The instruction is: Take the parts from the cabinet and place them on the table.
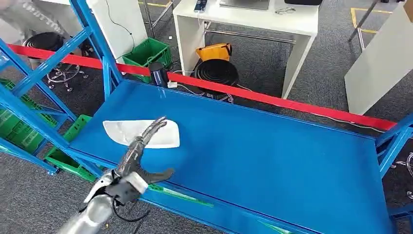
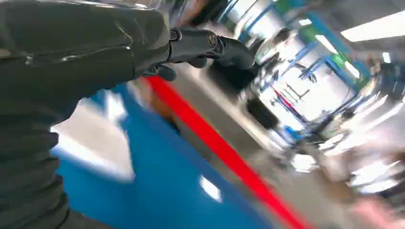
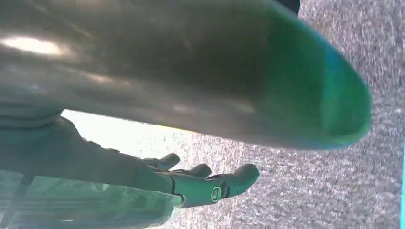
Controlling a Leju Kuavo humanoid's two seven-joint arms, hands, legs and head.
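Observation:
A flat white part [image 1: 122, 130] lies on the left side of the blue table [image 1: 253, 156]. My left hand [image 1: 141, 151] reaches in from the table's front edge, its fingers [image 1: 155, 127] stretched out over the part and the thumb spread to the side, holding nothing. I cannot tell whether the fingertips touch the part. In the blurred left wrist view the white part [image 2: 95, 138] sits beside the hand [image 2: 143, 47] on the blue table [image 2: 157, 191]. My right hand [image 3: 200, 183] hangs over grey carpet with its fingers extended and nothing between them.
A red band [image 1: 292, 103] runs along the table's far edge. The blue rack frame [image 1: 48, 63] stands at the left with green crates [image 1: 146, 52] behind and below it. A white desk [image 1: 243, 19] and a white panel [image 1: 380, 63] stand beyond the table.

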